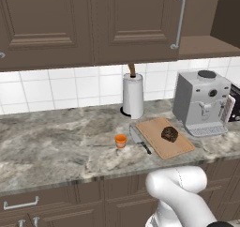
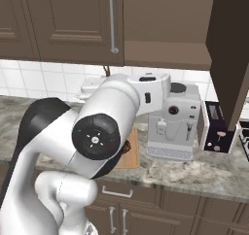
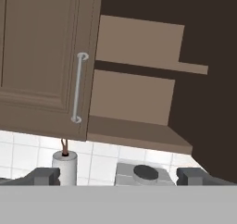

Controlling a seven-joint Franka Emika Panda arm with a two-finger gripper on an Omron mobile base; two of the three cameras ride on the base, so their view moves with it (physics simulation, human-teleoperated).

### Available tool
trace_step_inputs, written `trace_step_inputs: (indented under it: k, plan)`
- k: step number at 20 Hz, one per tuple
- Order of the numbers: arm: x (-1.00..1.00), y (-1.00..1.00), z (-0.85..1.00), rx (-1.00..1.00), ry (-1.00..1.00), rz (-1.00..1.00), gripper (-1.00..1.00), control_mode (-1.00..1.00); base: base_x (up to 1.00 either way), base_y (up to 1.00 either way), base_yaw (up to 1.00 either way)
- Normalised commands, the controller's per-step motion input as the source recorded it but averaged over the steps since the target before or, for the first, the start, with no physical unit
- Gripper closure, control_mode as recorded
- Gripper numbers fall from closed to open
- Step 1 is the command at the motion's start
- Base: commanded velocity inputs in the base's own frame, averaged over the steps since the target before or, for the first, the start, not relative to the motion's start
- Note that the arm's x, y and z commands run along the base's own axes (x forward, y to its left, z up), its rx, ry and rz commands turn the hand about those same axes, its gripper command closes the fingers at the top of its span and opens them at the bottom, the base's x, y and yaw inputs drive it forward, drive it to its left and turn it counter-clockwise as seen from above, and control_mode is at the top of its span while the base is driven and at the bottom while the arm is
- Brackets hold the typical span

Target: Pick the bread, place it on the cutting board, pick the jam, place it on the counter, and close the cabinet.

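The dark lumpy bread (image 1: 169, 134) lies on the light wooden cutting board (image 1: 159, 144). The small orange jam (image 1: 121, 140) stands on the marbled counter (image 1: 56, 146), just left of the board. My gripper (image 3: 118, 177) is raised and faces the cabinet (image 3: 134, 98). It is open, its fingertips (image 3: 46, 176) are far apart, and nothing is between them. The cabinet's right compartment is open, with bare shelves, and its door (image 2: 228, 59) is swung out to the right. The left door (image 3: 37, 56) is shut, with a silver handle (image 3: 77, 87).
A knife (image 1: 139, 140) lies between jar and board. A paper towel roll (image 1: 133, 95) stands at the backsplash. A grey coffee machine (image 1: 202, 102) sits right of the board, below the open compartment, with a toaster (image 2: 214, 127) beyond it. Drawers run under the counter.
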Motion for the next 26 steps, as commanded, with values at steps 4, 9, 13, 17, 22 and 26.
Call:
trace_step_inputs:
  k: [4,9,13,17,22,26]
  plan:
    - [-0.39,-0.13,0.0,0.0,0.0,0.0,-1.0,-1.0,0.0,0.0,0.0]
    - [-0.34,-0.18,0.0,0.0,0.0,0.0,-1.0,-1.0,0.0,0.0,0.0]
    - [-0.27,-0.34,0.0,0.0,0.0,0.0,-1.0,-1.0,0.0,0.0,0.0]
    - [-0.16,-0.37,0.0,0.0,0.0,0.0,-1.0,-1.0,0.0,0.0,0.0]
    - [-0.12,-0.33,0.0,0.0,0.0,0.0,-1.0,-1.0,0.0,0.0,0.0]
    - [-0.15,-0.3,0.0,0.0,0.0,0.0,-1.0,-1.0,0.0,0.0,0.0]
